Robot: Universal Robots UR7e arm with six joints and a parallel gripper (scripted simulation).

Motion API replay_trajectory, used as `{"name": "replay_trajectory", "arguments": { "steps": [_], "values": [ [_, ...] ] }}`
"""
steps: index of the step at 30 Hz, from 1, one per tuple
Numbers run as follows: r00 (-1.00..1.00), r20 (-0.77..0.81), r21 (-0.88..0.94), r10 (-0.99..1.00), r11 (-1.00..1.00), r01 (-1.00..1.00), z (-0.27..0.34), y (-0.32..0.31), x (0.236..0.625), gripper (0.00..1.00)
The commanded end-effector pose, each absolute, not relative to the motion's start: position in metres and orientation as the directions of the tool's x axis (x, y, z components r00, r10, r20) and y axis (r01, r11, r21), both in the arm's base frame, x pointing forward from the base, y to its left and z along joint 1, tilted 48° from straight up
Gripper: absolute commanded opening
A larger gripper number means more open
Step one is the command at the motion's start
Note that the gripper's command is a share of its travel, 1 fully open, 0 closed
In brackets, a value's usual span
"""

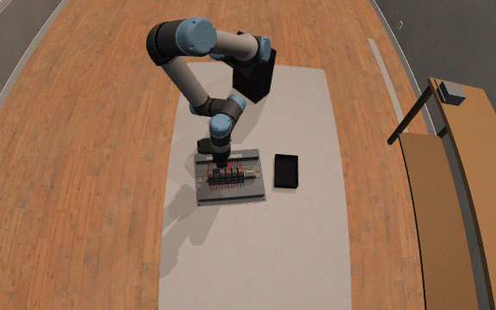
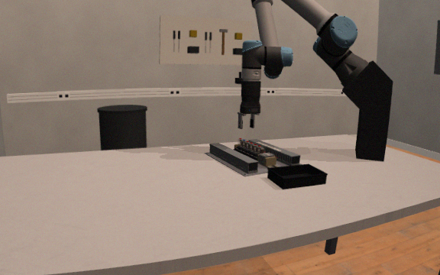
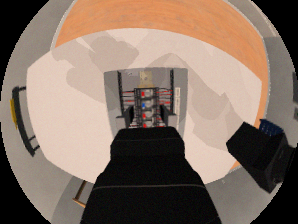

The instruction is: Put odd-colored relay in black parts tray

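Observation:
The relay panel [image 1: 231, 194] [image 3: 112, 90] lies flat on the table, with a row of relays between two grey wire ducts. The relay with the blue button [image 3: 144, 106] [image 2: 244, 140] is second from the row's far end in the wrist view and stands in the row; the other visible buttons are red. My gripper [image 2: 246, 127] [image 3: 146, 110] is open and empty, pointing down above the row, with clear height between fingertips and relays. In the top view the arm hides the fingertips. The black parts tray [image 1: 297, 172] [image 2: 300, 181] is empty, beside the panel.
The wire ducts [image 2: 231, 156] [image 1: 231, 198] rise along both long sides of the relay row. A beige block [image 2: 267, 159] [image 1: 250, 173] sits at the row's tray-side end. Red wires run beside the relays. The robot's base [image 2: 373, 114] stands at the table's back.

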State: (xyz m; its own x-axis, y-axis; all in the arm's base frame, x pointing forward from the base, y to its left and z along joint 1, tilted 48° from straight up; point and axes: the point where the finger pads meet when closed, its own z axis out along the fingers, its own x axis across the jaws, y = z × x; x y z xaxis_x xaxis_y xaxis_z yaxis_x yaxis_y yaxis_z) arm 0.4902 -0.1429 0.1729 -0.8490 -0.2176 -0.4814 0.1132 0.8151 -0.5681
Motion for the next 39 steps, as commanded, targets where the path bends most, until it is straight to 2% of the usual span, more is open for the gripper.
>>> {"name": "replay_trajectory", "arguments": {
  "steps": [1,39],
  "values": [
    [-0.848,-0.482,-0.568,-0.218,0.815,0.113,0.173,-0.143,0.49,0.98],
    [-0.848,-0.482,-0.568,-0.218,0.815,0.113,0.145,-0.166,0.513,0.98]
  ]
}}
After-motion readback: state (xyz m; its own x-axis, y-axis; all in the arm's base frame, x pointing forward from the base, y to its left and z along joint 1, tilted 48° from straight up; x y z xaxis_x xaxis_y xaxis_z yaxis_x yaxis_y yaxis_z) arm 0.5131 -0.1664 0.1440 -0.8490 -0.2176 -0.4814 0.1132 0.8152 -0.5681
